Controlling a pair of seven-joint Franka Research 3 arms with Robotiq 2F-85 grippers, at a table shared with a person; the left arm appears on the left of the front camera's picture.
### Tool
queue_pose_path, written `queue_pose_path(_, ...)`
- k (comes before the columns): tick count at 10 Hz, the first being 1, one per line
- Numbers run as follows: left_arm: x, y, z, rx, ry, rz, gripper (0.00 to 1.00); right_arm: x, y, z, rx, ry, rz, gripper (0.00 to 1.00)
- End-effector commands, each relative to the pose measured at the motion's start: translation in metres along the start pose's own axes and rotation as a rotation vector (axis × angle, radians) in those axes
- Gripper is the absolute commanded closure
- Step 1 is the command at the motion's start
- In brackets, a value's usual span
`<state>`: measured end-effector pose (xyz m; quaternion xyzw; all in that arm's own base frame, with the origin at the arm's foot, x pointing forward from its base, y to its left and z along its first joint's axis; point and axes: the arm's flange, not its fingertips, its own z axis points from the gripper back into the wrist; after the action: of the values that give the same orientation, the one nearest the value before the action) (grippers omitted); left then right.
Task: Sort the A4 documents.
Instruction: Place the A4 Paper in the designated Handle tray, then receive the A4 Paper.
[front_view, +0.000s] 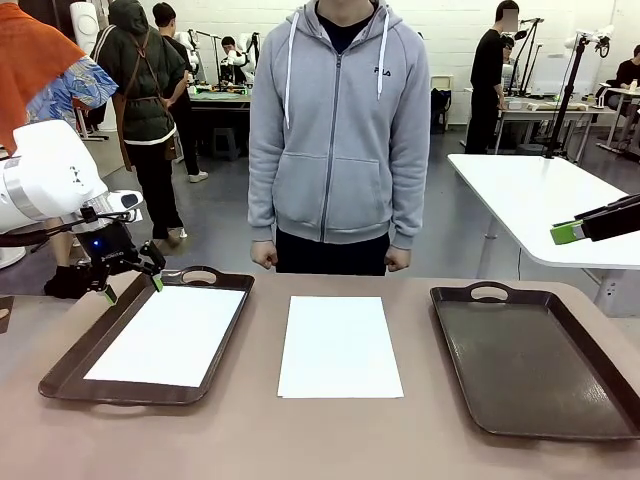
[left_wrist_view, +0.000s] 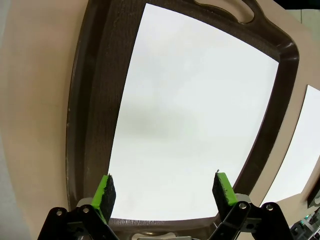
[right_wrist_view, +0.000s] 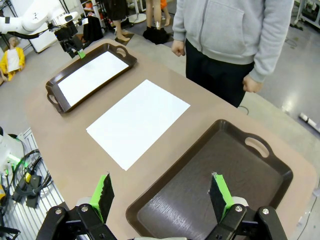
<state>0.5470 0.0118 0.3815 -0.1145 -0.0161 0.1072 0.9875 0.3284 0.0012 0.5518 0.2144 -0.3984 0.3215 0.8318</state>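
Tabletop (front_view: 250, 440) is carrying everything, with a person (front_view: 338, 130) standing at its far side, hands closed and clear of the work. Two dark trays are flanking the middle: the left tray (front_view: 62, 378) is holding one white sheet (front_view: 170, 335) flat inside its rim, while the right tray (front_view: 540, 360) is showing bare brown floor. Between them another A4 sheet (front_view: 338, 345) is lying square on the table, touching neither tray; one sheet or a thin stack, I cannot tell. The left gripper (front_view: 132, 290) is hovering over the left tray's far corner, jaws spread wide, holding nothing. The right gripper (right_wrist_view: 161, 182) is hanging high on the right tray's side, jaws likewise spread. By my reading the middle sheet is waiting next. Paper lying this flush is calling for a descent at one edge, pressing and dragging to buckle a fold before pinching, then carrying it low into a tray.
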Motion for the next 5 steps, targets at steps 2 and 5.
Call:
queue_pose_path(2,-0.0006,0.0001,0.0009,0.013,0.006,-0.007,0.0,-0.0005,-0.0006,-0.0024,0.016,-0.005,0.0,0.0)
queue_pose_path(5,-0.0006,0.0001,0.0009,0.013,0.006,-0.007,0.0,-0.0005,-0.0006,-0.0024,0.016,-0.005,0.0,0.0)
